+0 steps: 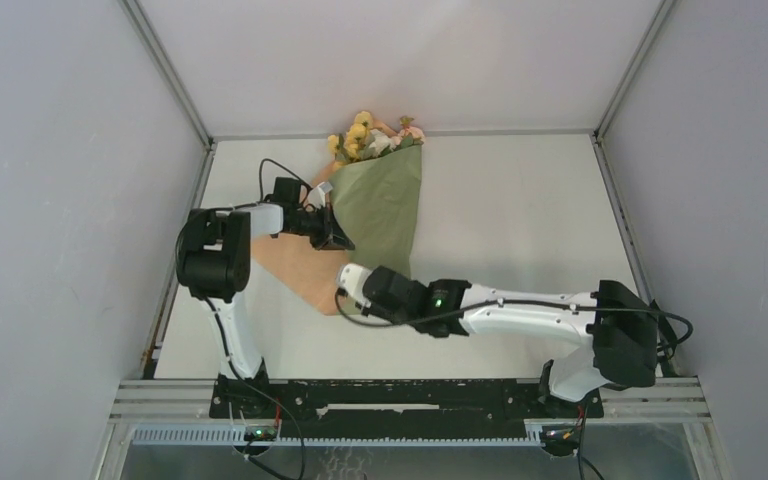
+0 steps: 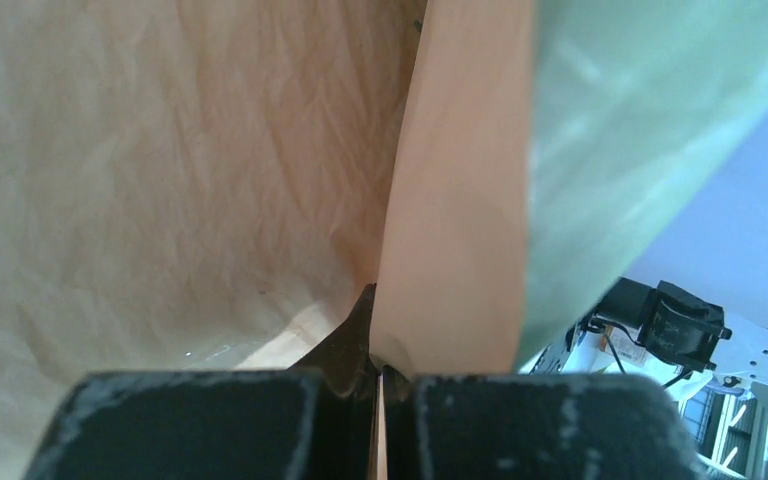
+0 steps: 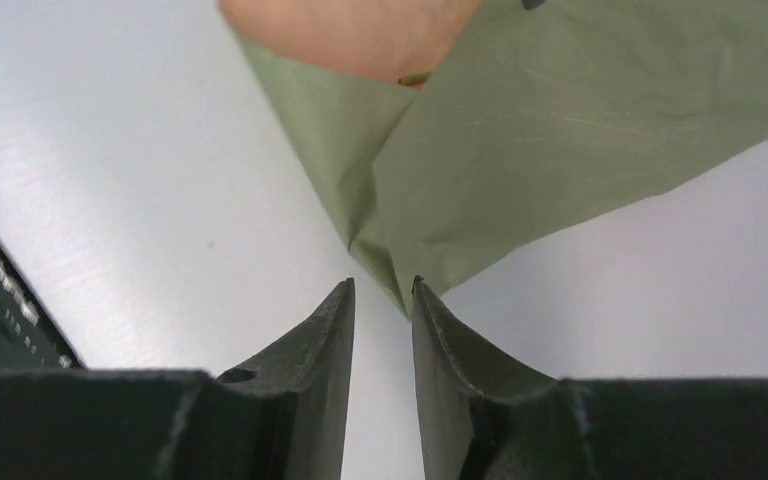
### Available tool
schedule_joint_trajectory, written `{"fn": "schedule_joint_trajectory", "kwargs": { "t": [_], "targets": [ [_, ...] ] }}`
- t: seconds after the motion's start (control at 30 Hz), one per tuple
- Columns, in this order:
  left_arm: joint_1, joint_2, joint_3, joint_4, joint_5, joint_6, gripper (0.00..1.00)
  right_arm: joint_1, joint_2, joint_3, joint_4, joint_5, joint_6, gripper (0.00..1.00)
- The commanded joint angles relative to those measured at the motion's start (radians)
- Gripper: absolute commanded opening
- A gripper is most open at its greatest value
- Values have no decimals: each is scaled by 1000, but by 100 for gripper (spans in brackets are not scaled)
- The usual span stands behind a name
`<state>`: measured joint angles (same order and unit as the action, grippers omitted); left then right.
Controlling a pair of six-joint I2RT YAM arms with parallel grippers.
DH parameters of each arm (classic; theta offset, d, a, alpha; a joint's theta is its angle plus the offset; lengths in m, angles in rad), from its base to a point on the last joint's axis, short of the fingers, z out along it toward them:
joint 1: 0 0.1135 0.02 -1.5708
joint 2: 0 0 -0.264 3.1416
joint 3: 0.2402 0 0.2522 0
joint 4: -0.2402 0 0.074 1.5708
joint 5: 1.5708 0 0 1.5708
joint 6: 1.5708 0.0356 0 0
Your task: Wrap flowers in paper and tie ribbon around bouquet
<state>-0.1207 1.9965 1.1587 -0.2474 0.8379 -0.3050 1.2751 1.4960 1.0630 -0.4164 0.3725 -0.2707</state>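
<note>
Left hand [image 2: 378, 375] tight on crinkled peach-backed paper [image 2: 160, 180]; right hand [image 3: 382, 290] apart, apparently empty.

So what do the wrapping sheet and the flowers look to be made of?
The paper: apparently thin, mostly matte paper, olive on one face, peach on the other; fine crinkles and sharp creases show in both wrist views. The flowers: yellow, pink and cream blooms, too small in the overhead view to tell fabric, plastic or real.
</note>
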Motion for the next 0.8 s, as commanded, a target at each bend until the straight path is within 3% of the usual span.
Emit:
{"fn": "schedule_joint_trajectory", "kwargs": {
  "t": [0.0,0.2,0.37,0.6,0.77],
  "targets": [
    [9,11,-10,22,-7,35,0,-189,54,45,107,-262,161,34],
    [10,5,-8,7,-19,47,0,-348,203,78,231,-434,310,24],
    [12,13,-2,-4,-24,48,0,-398,236,-50,303,-554,421,13],
    [12,0,-7,-18,-51,64,0,-433,129,-290,334,-580,564,9],
    [10,-8,-16,-24,-46,84,0,-466,27,-278,317,-661,549,11]
  ]
}}
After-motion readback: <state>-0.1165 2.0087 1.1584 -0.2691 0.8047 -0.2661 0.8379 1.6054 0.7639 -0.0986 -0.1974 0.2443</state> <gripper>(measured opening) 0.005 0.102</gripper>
